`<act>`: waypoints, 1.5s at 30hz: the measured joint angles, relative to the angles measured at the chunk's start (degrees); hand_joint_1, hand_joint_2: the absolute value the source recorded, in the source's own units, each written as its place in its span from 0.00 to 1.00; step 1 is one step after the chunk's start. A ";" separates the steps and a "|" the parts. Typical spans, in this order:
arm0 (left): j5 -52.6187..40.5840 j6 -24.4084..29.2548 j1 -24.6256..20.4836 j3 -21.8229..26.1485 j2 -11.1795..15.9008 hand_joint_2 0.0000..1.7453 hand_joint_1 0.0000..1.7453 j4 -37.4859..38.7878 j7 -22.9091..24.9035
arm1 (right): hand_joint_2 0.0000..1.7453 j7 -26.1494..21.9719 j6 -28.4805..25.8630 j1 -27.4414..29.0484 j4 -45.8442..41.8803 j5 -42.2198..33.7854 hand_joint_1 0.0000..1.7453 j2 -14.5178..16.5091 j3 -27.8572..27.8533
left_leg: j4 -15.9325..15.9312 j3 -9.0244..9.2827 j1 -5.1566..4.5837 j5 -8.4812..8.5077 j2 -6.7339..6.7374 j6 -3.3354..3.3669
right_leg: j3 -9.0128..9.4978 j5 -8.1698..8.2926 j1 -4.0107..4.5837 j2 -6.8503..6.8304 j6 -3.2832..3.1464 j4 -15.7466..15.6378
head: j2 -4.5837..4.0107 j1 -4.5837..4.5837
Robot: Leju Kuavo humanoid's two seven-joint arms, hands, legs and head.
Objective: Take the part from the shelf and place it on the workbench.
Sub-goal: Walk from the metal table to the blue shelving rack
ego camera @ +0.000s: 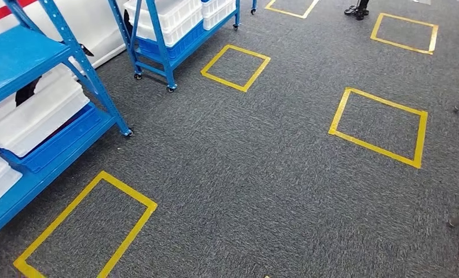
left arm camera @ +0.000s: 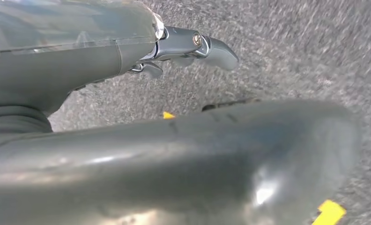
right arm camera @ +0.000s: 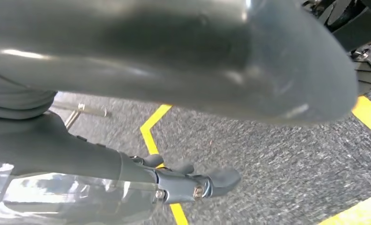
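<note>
While both arms hang at the robot's sides, I read the hands from the wrist cameras. My left hand [left arm camera: 193, 49] hangs over dark grey carpet [left arm camera: 291, 51] with nothing in it: the thick grey thumb [left arm camera: 183, 159] runs long and straight across the near field, and one dark finger [left arm camera: 218, 51] reaches out well apart from it, so the hand is wide and touches nothing. Two scraps of yellow floor tape [left arm camera: 330, 212] show past the thumb.

My right hand [right arm camera: 193, 185] is the same: thumb [right arm camera: 174, 51] stretched out, darker fingers [right arm camera: 221, 180] extended away from it, empty, hovering over carpet crossed by yellow tape lines [right arm camera: 151, 136]. A thin metal leg [right arm camera: 87, 110] stands on the floor beyond the palm.

From the head camera I look down at the grey carpet [ego camera: 262, 174], marked with yellow tape squares [ego camera: 379, 126]. Off toward the left hand's side stands a blue shelf rack [ego camera: 47, 87] on castors, its lower shelf carrying white plastic bins [ego camera: 36, 113]. A second blue rack [ego camera: 169, 40] with more white bins [ego camera: 175, 14] stands farther ahead. I cannot tell which bin holds the part; no loose part is visible to me, only the shelves where it would sit, well apart from both hands. At the far edge, on the right hand's side, a person's dark shoes [ego camera: 357, 8] rest on the carpet.
</note>
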 joint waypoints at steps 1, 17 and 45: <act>0.05 -0.01 0.04 0.08 0.01 0.00 0.00 0.00 -0.03 | 0.00 0.02 -0.05 -0.22 -0.02 0.00 0.00 0.00 0.01 | -0.19 -0.07 -0.03 0.20 -0.65 0.33 | 0.15 -0.03 -0.04 -0.55 0.31 -0.08 | 0.00 0.00; 3.33 -0.66 -0.52 2.99 -0.09 0.00 0.00 0.00 -0.31 | 0.00 0.22 -0.13 0.05 -0.01 0.02 0.00 -0.22 0.05 | 0.14 -0.64 0.85 0.71 -9.46 -0.78 | -1.09 0.52 -1.13 8.49 0.64 0.76 | 0.00 0.02; 8.75 -0.91 -1.32 8.97 -1.05 0.00 0.00 -0.01 4.64 | 0.00 1.58 0.21 -0.01 -0.04 1.16 0.00 0.09 0.39 | 0.49 -0.70 0.77 1.12 -8.75 0.04 | -1.56 0.81 -1.53 8.78 1.85 1.47 | 0.00 0.01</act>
